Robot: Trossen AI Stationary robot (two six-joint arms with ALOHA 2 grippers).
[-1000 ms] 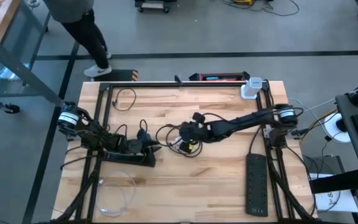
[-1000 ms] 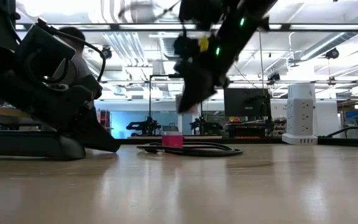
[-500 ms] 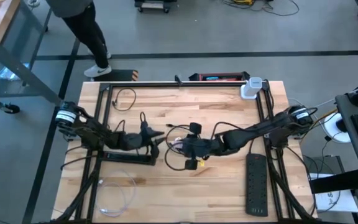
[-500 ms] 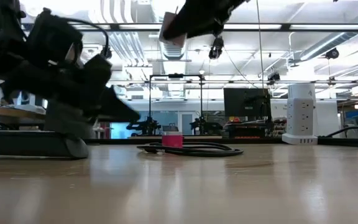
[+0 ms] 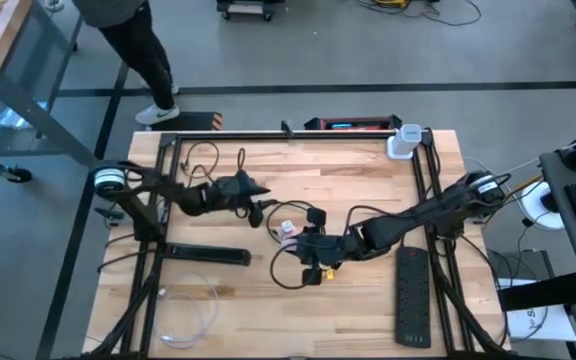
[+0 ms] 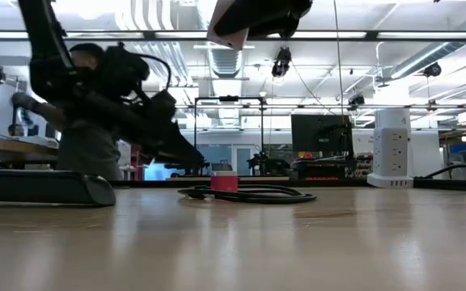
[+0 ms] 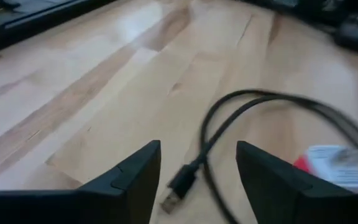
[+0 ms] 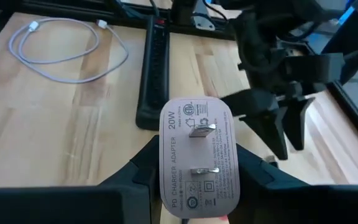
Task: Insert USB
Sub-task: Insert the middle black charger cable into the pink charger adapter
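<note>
Pale wood planks of the bench point(image 5: 368, 170) carry everything. The right claw point(image 8: 194, 186) is clamped on a white charger point(image 8: 197, 155), lifted clear of the bench, its two prongs facing that wrist camera, so the USB port must lie on the far face, out of sight. The left claw point(image 7: 197, 171) hangs low over the wood with its fingers spread and empty; the black cable point(image 7: 241, 124) ends in a plug point(image 7: 180, 186) lying on the planks right between those fingers. In the high view the left claw point(image 5: 253, 195) sits near the bench's middle and the right claw point(image 5: 313, 250) just beside it, toward the front. To do this well, I judge the left claw should drop straight, close on the plug's body rather than the cord, and keep the metal tip exposed. Then the charger needs turning so its port faces the plug squarely. A loose white cable point(image 8: 61, 46) and a black strip point(image 8: 151, 68) lie well apart from both.
</note>
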